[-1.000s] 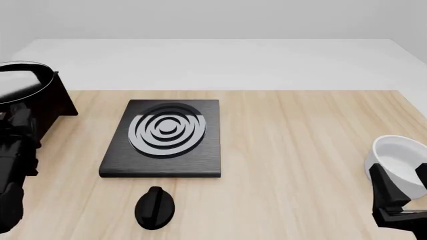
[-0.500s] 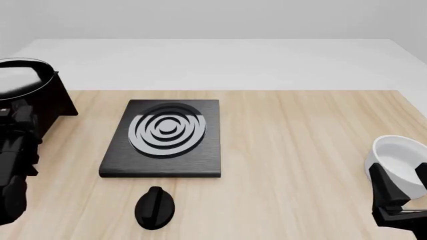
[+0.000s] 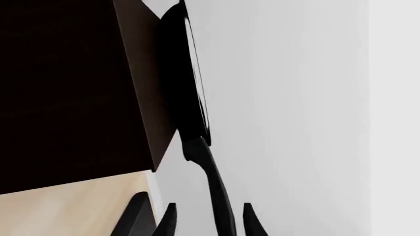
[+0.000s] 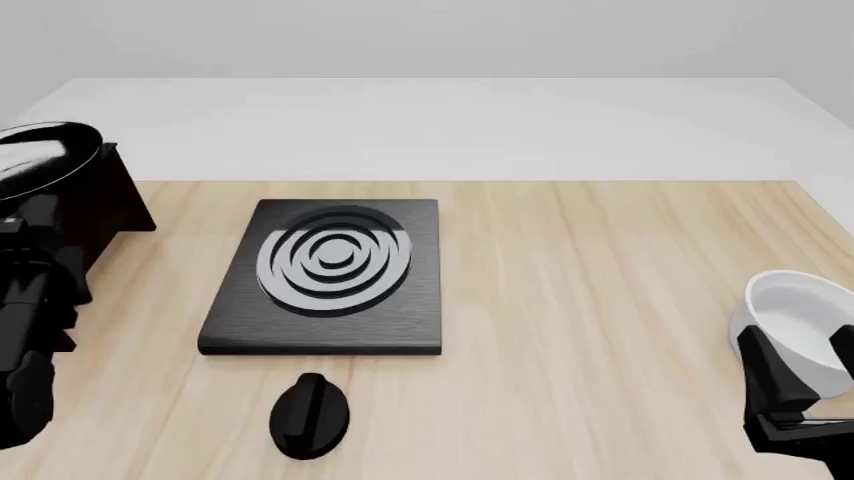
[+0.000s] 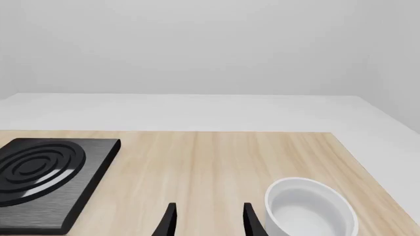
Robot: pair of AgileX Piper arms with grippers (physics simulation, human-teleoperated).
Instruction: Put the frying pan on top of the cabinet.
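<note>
Nearest the camera, the right gripper [image 5: 206, 221] sat idle, fingers apart, beside the white bowl [image 4: 798, 325]. At far left, the left gripper [image 3: 204, 223] straddled the handle, contact unclear, as the frying pan [image 4: 47, 158] had dropped onto the cabinet [image 4: 104, 205]; release looked next.

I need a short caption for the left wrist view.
Frying pan on the cabinet, handle between the left end effector fingers.

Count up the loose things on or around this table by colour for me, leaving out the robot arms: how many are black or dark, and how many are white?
Black or dark: 4 (frying pan, cabinet, stove plate, knob-shaped object)
White: 1 (bowl)
Total: 5
</note>
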